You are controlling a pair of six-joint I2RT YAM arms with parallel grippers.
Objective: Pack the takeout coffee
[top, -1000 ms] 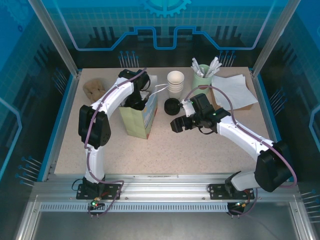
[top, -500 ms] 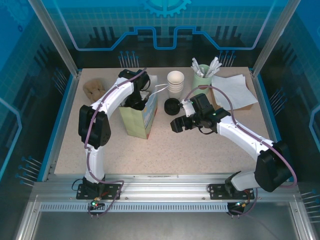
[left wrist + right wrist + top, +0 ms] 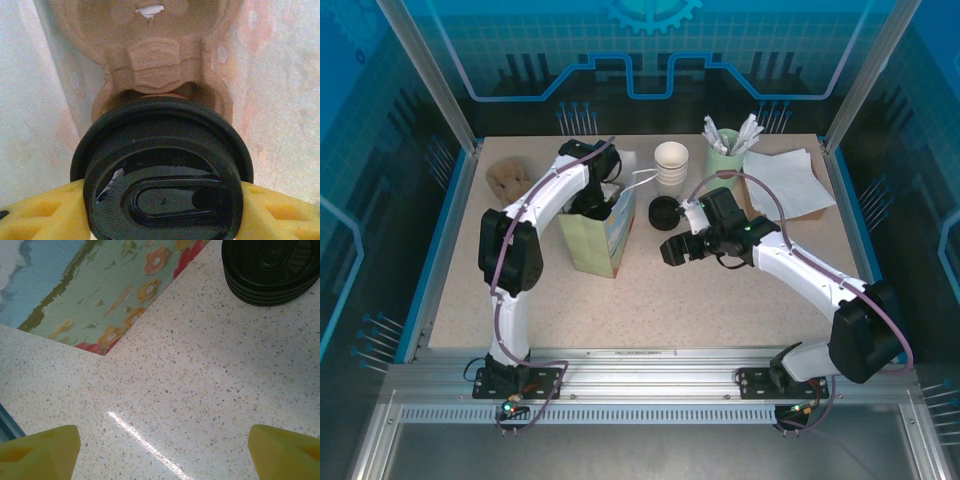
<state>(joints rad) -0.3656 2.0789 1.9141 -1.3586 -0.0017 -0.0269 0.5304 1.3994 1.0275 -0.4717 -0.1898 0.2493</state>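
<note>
The takeout coffee point(image 3: 162, 175) fills the left wrist view, its round black lid facing the camera. My left gripper point(image 3: 162, 212) is shut on it, one yellow finger point(image 3: 40, 215) against each side. The cup hangs just over a brown pulp cup carrier point(image 3: 165, 60) between pale bag walls. From above, the left gripper point(image 3: 596, 203) reaches down into the open floral paper bag point(image 3: 595, 245); the cup itself is hidden there. My right gripper point(image 3: 670, 250) hovers open over bare table right of the bag, nothing between its fingers point(image 3: 40, 452).
A stack of loose black lids point(image 3: 663, 212) lies beside the bag, close to the right gripper. Behind it stand stacked white cups point(image 3: 671, 165), a green holder with sachets point(image 3: 725, 150) and paper napkins point(image 3: 790, 180). A brown pulp carrier point(image 3: 507, 178) sits at the back left.
</note>
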